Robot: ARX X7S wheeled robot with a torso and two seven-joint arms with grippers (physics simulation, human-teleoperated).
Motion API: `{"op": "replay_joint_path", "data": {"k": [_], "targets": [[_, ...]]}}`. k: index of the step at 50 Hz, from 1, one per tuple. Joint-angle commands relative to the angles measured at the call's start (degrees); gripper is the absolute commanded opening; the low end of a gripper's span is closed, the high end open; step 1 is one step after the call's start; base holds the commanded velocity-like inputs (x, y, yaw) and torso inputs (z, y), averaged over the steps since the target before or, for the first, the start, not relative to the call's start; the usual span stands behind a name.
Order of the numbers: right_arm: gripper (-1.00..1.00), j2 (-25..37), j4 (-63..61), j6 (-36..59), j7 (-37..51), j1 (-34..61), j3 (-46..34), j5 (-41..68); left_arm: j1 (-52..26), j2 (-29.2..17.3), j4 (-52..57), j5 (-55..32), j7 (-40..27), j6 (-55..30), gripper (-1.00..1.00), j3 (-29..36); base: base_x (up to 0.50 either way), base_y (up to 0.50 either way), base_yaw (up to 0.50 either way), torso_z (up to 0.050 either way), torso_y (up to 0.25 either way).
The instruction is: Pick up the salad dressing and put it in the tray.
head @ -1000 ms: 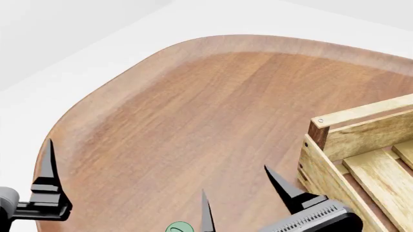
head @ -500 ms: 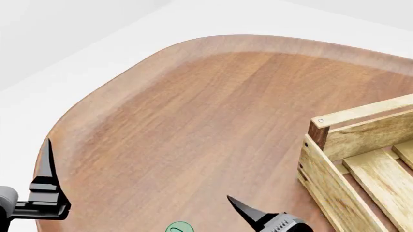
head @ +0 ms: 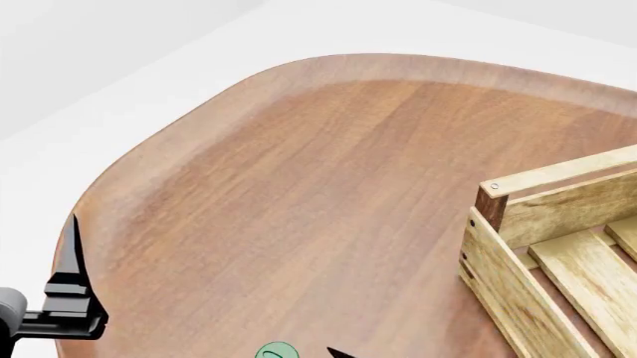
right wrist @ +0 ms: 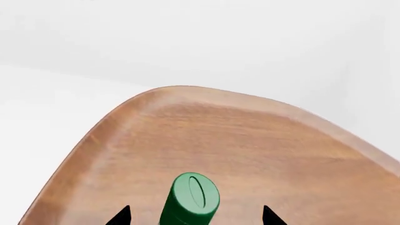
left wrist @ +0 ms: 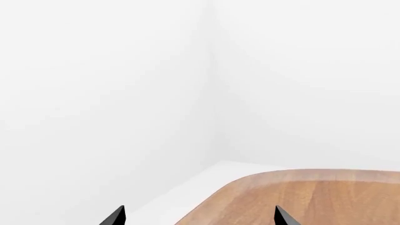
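The salad dressing shows its round green flip-top cap (right wrist: 195,192), darker green just below, standing on the wooden table. In the head view only the cap (head: 277,351) shows, at the bottom edge. My right gripper (right wrist: 195,217) is open; its two black fingertips stand either side of the bottle, apart from it. In the head view only one of its fingertips (head: 339,353) shows, beside the cap. My left gripper (left wrist: 198,218) is open and empty over the table's left edge; one of its fingers (head: 71,253) shows in the head view. The tray (head: 518,224), a light slatted crate with a dark corner post, stands at the right.
The rounded wooden table (head: 329,164) has a curved far edge, with white floor and walls beyond. The tray's far left corner post (head: 488,201) rises to the right of the bottle.
My right gripper has moved back and down toward the bottle, leaving the head view except for one fingertip. The left arm, the bottle and the tray have stayed in place.
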Motion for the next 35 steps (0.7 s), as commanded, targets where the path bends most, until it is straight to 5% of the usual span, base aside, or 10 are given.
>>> {"op": "replay_joint_path", "data": {"k": [1, 35], "targets": [[1.00, -0.6, 2.8, 0.1, 0.7, 0.9, -1.0, -1.4, 0.0, -0.2, -0.1, -0.2, -0.2, 0.2, 1.00, 0.2, 0.00, 0.00, 0.00, 0.000, 0.000], [1.00, -5.3, 14.4, -3.6, -0.6, 5.1, -2.8, -0.5, 0.3, -0.8, 0.0, -0.7, -0.8, 0.7, 1.00, 0.6, 0.00, 0.00, 0.00, 0.000, 0.000]]}}
